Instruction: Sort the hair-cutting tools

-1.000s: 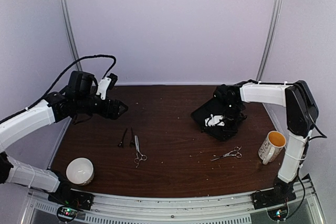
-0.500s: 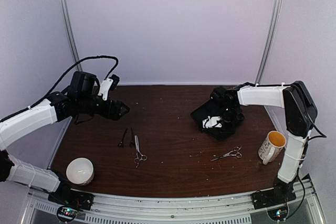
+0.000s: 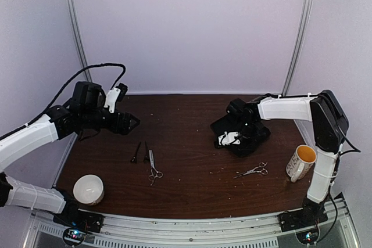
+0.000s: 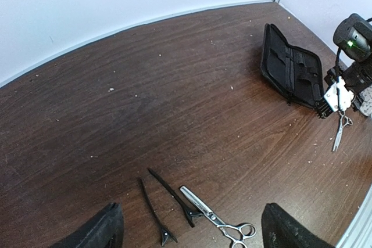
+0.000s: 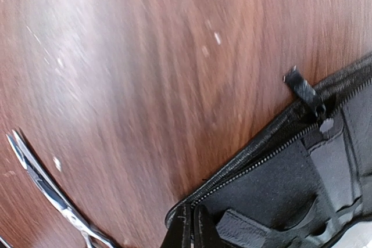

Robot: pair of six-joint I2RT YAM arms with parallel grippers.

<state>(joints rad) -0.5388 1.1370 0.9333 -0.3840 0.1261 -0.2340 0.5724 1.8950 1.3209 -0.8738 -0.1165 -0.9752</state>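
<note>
Dark brown wood carries everything here, and we read it from the left. A white bowl point(image 3: 88, 189) sits at the near left corner of the table point(image 3: 192, 114). Behind it our left gripper point(image 3: 132, 124) hangs clear of the surface with its jaws spread wide, holding nothing. Below it lie two black clips point(image 4: 156, 213), side by side, and just right of them a pair of silver scissors point(image 3: 153, 166), handles toward us.

Farther right the black fabric case point(image 4: 290, 74) lies open. Our right gripper point(image 5: 190, 227) has its fingers pressed together on the zippered rim at one corner, and to us it looks like a pinch on the fabric. The second scissors point(image 3: 253, 171) lie just in front of the case, with a mug point(image 3: 301, 162) beyond them.

We judge the step in hand to be shifting or spreading the case. To do it well we should pull low and slowly along the table, watch that the thin rim does not slip from the pinch, and steer clear of the scissors beside it.
</note>
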